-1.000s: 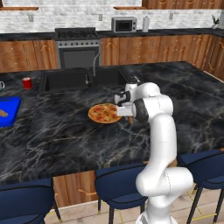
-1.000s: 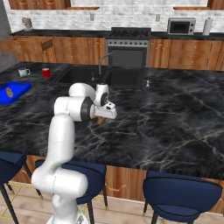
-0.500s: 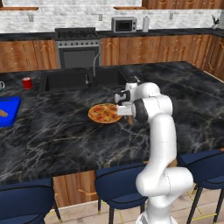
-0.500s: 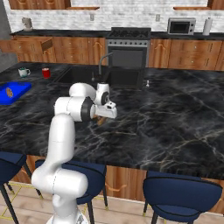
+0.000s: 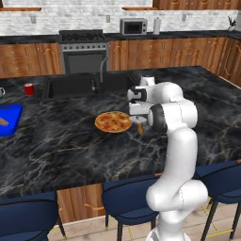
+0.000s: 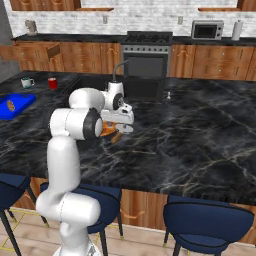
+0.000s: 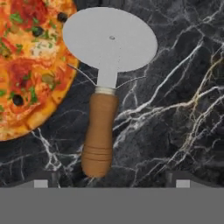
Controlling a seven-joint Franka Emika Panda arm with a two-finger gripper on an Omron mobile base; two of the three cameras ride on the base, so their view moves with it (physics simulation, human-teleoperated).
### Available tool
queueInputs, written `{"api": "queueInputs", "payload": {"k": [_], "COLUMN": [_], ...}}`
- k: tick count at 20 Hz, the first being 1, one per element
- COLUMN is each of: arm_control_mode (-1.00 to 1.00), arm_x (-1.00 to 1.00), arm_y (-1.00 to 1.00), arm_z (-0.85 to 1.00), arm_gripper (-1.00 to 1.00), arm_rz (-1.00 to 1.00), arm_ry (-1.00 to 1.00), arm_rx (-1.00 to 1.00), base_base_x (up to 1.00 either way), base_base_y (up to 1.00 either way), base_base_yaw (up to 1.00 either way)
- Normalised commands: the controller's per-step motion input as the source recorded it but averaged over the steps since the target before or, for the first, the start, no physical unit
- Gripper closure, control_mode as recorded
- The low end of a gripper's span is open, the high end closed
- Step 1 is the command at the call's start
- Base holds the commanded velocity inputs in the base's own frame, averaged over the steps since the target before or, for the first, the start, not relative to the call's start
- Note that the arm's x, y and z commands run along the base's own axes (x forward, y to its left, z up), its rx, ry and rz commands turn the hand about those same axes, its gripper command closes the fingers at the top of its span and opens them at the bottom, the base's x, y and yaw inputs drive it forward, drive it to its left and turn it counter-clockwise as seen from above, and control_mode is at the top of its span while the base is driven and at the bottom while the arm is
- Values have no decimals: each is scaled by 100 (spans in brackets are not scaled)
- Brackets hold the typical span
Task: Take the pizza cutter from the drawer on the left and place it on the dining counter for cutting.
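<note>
**Operator:** What is your gripper (image 7: 108,183) doing?

**Me:** My 2 fingertips (image 7: 40,183) stand far apart at the bottom of the hand view, spread about as wide as they go, with nothing between them. I hold nothing.

**Operator:** And the pizza cutter?

**Me:** The pizza cutter (image 7: 105,83) lies flat on the dining counter (image 7: 175,131), right below my hand. Its brown handle points toward me and the round silver wheel points away. The wheel's edge overlaps the rim of the pizza (image 7: 30,61) from this angle, so I judge it is touching or just beside the crust. In the left base view the handle (image 5: 139,128) pokes out under my hand, beside the pizza (image 5: 113,121).

**Operator:** How much of the task is done?

**Me:** As I judge it, nearly all. The cutter is out of the drawer and resting on the black marble island, ready for cutting. The drawer (image 6: 45,50) across the kitchen looks pulled out.

**Operator:** What is left?

**Me:** Only 1 thing, I think: lifting my hand clear without nudging the handle. The task asks nothing about shutting the drawer.
</note>
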Motion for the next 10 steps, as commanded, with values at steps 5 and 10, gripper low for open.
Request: {"api": "queueInputs", "payload": {"k": [5,10], "arm_control_mode": [-100,-100], "arm_x": [-96,-93], "arm_y": [7,14], "arm_z": [66,76], "arm_gripper": [-100,-100], "arm_rz": [9,8], "arm_ry": [-2,2], "arm_rx": [0,0], "base_base_x": [0,0], "base_base_y": [0,0], "base_base_yaw": [0,0]}}
